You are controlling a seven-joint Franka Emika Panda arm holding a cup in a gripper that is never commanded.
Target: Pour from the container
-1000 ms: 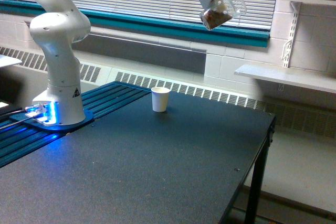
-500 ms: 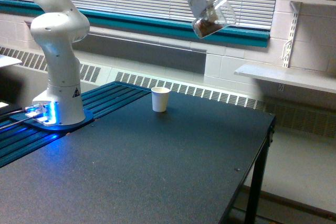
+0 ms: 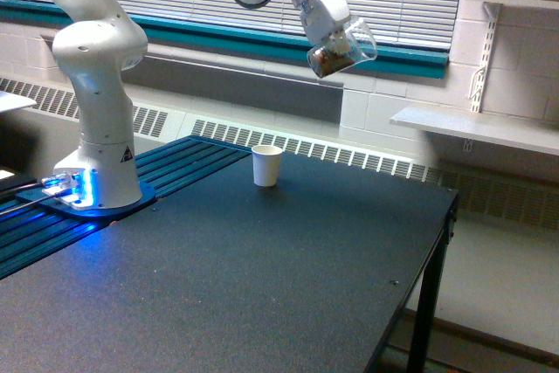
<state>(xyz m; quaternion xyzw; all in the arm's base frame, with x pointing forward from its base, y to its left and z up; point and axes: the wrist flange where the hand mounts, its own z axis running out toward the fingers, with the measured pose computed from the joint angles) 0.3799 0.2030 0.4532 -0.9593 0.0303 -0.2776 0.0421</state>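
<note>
High above the table, my gripper (image 3: 336, 39) is shut on the container (image 3: 342, 50), a small clear cup tilted to the side with brown nut-like pieces piled at its lower end. A white paper cup (image 3: 266, 165) stands upright on the black table (image 3: 262, 277), well below the container and toward the exterior view's left of it. The fingers themselves are mostly hidden behind the clear cup.
The arm's white base (image 3: 98, 128) stands at the exterior view's left on a blue slatted mount (image 3: 35, 224). The table's edge (image 3: 419, 277) drops off at the exterior view's right. Window blinds and a teal sill (image 3: 218, 37) run behind, with white shelves (image 3: 476, 128) on the wall.
Over the last second the gripper has carried the container down and toward the exterior view's left, closer to a spot above the white cup. The white cup has stayed in place.
</note>
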